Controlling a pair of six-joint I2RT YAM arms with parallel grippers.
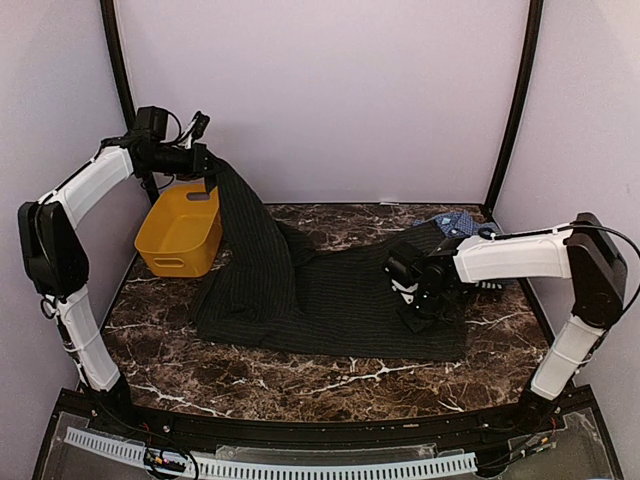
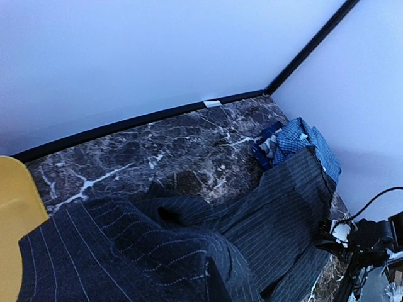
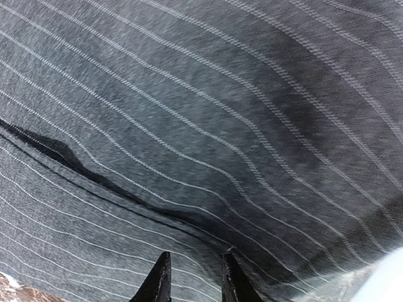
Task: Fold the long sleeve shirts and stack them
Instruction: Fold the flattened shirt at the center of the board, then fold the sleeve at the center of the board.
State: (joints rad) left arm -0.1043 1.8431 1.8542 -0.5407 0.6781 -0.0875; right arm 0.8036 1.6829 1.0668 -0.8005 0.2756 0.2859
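Now | yellow basket [image 1: 170,255]: black shirt [image 1: 320,300] hanging alongside | blue shirt [image 1: 455,222]: back corner

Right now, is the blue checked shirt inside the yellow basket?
No, the blue checked shirt lies bunched in the far right corner beside the black pinstriped shirt, far from the yellow basket at left.

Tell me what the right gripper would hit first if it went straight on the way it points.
The black pinstriped shirt: the right gripper points down at its cloth, which fills the wrist view just ahead of it. The marble table probably lies right under that cloth.
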